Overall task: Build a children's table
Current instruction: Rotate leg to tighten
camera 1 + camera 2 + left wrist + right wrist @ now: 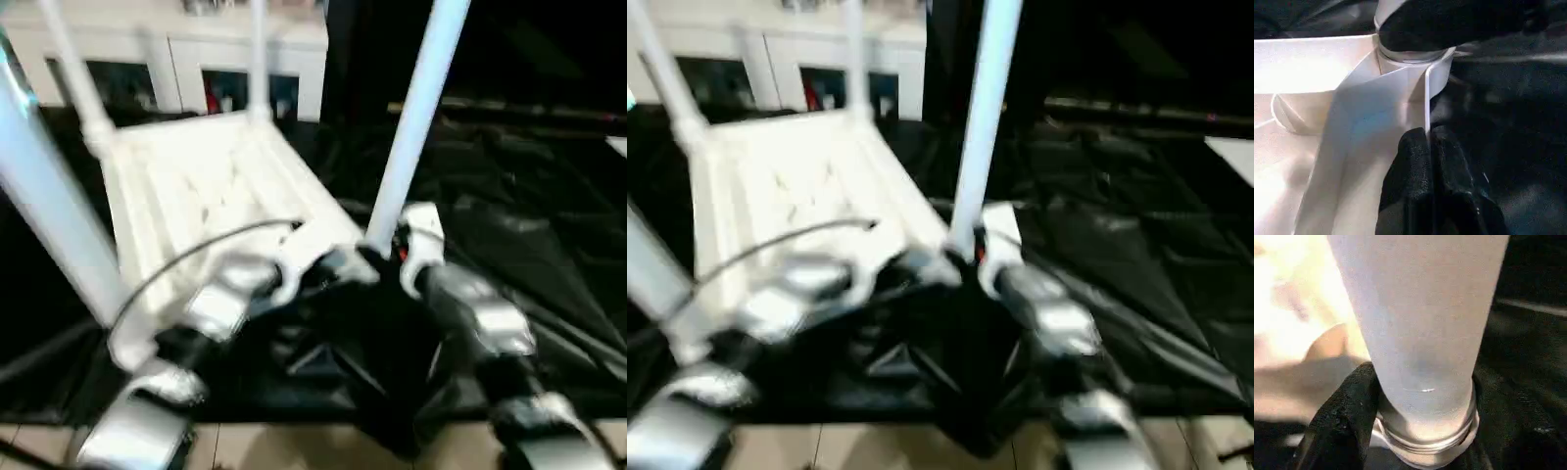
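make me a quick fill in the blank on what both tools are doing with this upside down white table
The left tool is shut on the tabletop's ____.
The right tool grips the near-right leg close to its ____ end.
The tabletop lies on ____ sheeting.
All ____ legs stand in their corner sockets.

Missing words: rim; lower; black; four

The white plastic tabletop lies upside down on the black-draped worktop, ribbed underside facing up; four white tubular legs rise from its corners: two at the far corners, one at the near left corner, one at the near right corner; this last stands in its round socket, seemingly seated, though blur hides the joint.
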You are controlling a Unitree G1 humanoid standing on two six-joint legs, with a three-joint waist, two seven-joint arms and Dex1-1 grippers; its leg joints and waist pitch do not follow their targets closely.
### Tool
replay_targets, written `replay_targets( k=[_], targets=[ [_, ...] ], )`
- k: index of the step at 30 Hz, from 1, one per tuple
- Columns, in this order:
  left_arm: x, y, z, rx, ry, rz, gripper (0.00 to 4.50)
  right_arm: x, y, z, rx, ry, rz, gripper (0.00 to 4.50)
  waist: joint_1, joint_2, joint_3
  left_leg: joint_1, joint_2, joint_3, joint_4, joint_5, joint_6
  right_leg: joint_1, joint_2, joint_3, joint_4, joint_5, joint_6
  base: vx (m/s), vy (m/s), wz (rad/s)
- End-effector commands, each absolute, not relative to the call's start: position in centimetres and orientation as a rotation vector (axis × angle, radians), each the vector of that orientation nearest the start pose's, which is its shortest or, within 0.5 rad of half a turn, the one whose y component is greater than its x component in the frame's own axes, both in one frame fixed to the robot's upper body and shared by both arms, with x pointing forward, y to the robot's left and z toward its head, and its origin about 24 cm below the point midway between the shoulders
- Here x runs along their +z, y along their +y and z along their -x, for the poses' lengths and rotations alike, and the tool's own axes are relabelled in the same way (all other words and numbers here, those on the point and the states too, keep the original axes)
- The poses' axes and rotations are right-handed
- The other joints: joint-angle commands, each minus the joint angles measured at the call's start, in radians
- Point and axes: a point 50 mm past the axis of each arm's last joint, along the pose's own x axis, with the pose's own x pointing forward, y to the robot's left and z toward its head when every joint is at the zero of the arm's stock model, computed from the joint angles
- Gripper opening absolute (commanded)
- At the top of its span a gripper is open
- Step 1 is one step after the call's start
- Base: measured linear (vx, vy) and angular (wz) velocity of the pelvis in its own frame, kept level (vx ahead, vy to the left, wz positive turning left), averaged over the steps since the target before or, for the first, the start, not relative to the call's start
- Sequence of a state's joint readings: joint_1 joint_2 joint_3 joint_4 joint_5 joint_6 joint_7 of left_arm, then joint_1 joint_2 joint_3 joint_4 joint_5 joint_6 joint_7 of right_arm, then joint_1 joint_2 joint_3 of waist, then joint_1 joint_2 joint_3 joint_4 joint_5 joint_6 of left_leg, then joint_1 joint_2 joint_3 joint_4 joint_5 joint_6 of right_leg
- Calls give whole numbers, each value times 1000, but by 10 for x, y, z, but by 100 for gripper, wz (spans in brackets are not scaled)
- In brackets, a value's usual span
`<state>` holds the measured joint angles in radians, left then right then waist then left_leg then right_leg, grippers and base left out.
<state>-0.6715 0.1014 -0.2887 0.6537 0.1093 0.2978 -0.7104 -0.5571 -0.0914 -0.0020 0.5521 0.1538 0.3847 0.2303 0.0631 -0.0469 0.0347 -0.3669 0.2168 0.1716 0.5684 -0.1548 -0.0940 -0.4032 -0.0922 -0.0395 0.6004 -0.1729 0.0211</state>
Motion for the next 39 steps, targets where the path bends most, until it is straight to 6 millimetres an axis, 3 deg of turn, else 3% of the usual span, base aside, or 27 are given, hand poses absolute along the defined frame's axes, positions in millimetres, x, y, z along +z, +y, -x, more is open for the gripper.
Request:
replay_targets(
  k=[1,3,6,7,9,10,12,13,17,20,25,29,32,33,34,39],
  targets=[
    [43,36,-329,-1036,441,-338,0,20,-114,-338,281,498,-18,263,-1,4,-50,10,-3,2,-71,-390,-39,23,-30,18,-93,-405,-117,0,0,0],
    [43,26,-327,-1061,435,-342,0,23,-100,-340,310,476,-14,263,-1,3,-51,8,-3,3,-71,-376,-35,26,-28,18,-91,-372,-119,0,0,0],
    [43,23,-328,-1067,432,-359,0,27,-86,-340,371,440,-11,332,1,3,-54,6,-2,4,-71,-348,-28,30,-27,19,-83,-307,-131,0,0,0],
    [43,25,-328,-1065,433,-360,0,27,-86,-340,375,439,-14,332,1,3,-54,5,-2,4,-71,-344,-27,31,-27,19,-82,-295,-134,0,0,0],
    [42,38,-330,-1058,446,-372,0,29,-96,-340,389,424,0,334,2,4,-55,5,-1,5,-71,-334,-22,34,-27,19,-80,-265,-145,0,0,0],
    [42,40,-331,-1056,448,-374,0,29,-97,-341,390,421,4,369,3,3,-56,5,-1,6,-71,-325,-18,36,-26,19,-79,-248,-150,0,0,0],
    [42,44,-331,-1071,444,-379,0,31,-104,-341,383,413,5,377,5,2,-56,5,-1,8,-70,-311,-9,37,-28,20,-78,-226,-157,0,0,0],
    [43,54,-330,-1110,432,-416,0,36,-120,-340,407,394,49,385,6,1,-57,5,0,8,-69,-298,-6,38,-28,20,-77,-211,-164,0,0,0],
    [45,67,-328,-1162,435,-431,0,42,-139,-334,480,385,112,420,20,4,-57,6,2,12,-66,-237,15,44,-27,21,-68,-116,-184,0,0,0],
    [48,75,-326,-1195,441,-422,0,48,-152,-330,552,383,159,441,29,6,-57,8,3,13,-66,-234,13,46,-27,22,-65,-110,-193,0,0,0],
    [55,91,-310,-1393,422,-398,0,69,-169,-315,793,351,247,441,33,8,-55,8,7,12,-68,-269,16,47,-28,21,-66,-139,-195,0,0,0],
    [57,96,-301,-1463,438,-393,0,70,-171,-308,908,376,282,441,34,5,-52,7,8,14,-67,-272,17,43,-27,21,-66,-159,-209,0,0,0],
    [57,98,-298,-1484,453,-388,0,68,-171,-307,922,391,279,426,33,8,-51,8,8,13,-68,-278,10,41,-29,21,-68,-192,-203,0,0,0],
    [57,98,-298,-1484,453,-392,0,67,-169,-307,929,395,281,415,33,-2,-51,7,8,14,-68,-274,10,42,-29,21,-68,-196,-200,0,0,0],
    [57,98,-297,-1484,451,-394,0,66,-168,-307,937,398,281,404,35,1,-51,7,8,13,-68,-270,8,41,-30,21,-67,-202,-198,0,0,0],
    [57,99,-295,-1482,451,-389,0,65,-164,-306,966,405,271,372,33,-1,-53,6,7,14,-65,-233,14,43,-28,21,-60,-147,-206,0,0,0]
  ],
)
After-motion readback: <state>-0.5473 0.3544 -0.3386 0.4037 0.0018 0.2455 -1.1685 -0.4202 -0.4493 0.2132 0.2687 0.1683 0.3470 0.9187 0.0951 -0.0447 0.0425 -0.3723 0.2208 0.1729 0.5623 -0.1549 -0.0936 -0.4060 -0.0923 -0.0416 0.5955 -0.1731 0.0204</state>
